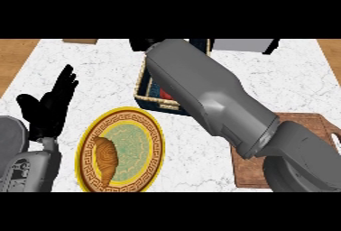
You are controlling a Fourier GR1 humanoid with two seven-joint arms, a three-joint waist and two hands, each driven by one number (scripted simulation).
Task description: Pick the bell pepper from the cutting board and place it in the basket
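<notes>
Smooth grey forearms; black left hand (47, 108) with slim black fingers (65, 81).

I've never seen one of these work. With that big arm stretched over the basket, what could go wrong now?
The right forearm hides most of the basket and its own hand, so the pepper in it shows only partly. Pulling back, the arm might catch the basket's rim. The plate with the croissant sits close by.

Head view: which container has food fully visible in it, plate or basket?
The plate, gold-rimmed, left of centre: a croissant lies on it. The basket is mostly hidden by the right forearm.
</notes>
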